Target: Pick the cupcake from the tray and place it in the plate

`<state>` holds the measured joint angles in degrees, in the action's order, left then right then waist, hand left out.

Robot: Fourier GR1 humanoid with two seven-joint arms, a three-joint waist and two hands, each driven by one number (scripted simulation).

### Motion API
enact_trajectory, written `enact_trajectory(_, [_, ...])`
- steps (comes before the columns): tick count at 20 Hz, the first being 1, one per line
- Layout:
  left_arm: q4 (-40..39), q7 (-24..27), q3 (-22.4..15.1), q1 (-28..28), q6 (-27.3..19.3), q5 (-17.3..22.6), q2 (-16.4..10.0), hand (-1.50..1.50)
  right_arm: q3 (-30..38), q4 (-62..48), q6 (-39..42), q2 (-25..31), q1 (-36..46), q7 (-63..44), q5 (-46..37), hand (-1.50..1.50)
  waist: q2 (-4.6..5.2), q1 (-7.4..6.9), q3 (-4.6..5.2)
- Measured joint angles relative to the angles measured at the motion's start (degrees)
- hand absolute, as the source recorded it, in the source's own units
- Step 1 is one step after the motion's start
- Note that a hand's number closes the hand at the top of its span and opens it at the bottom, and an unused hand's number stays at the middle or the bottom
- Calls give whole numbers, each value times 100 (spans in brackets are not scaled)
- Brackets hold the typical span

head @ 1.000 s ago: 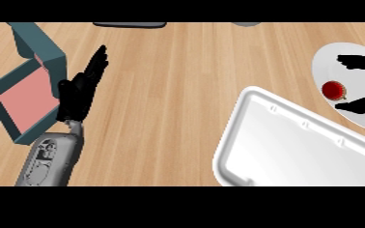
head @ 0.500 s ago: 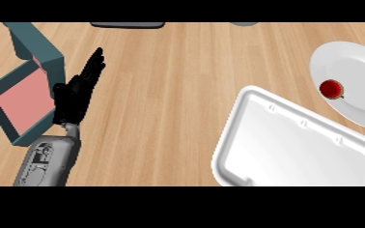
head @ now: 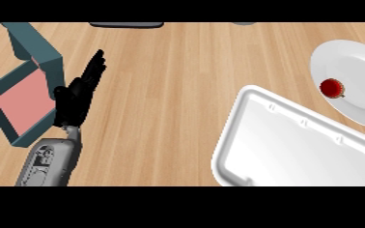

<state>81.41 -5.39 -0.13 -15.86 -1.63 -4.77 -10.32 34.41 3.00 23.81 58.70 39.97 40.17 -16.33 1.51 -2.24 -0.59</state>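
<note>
One hand shows: the left hand [head: 75,99] rests near the view's left edge, fingers straight and holding nothing. What looks like the cupcake [head: 332,87], a small red round, sits on the white plate [head: 335,58], just beside the white tray [head: 285,147].

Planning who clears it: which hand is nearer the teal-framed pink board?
Left: the left hand stands open just right of the teal-framed pink board; the right hand is not in view.
</note>
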Motion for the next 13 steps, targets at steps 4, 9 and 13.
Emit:
enact_trajectory(4, [11, -22, 17, -34, 2, 13, 1, 0, 60, 88, 157, 215, -253, -58, 69, -150, 11, 2, -13])
enact_trajectory(9, [16, -2, 16, -42, -19, 0, 21, 0, 100, 190, 279, 355, -484, -124, 120, -150, 20, -11, -28])
enact_trajectory(13, [20, 0, 9, -35, -21, -2, 35, 0, 167, 247, 301, 370, -629, -142, 193, -150, 24, -21, -38])
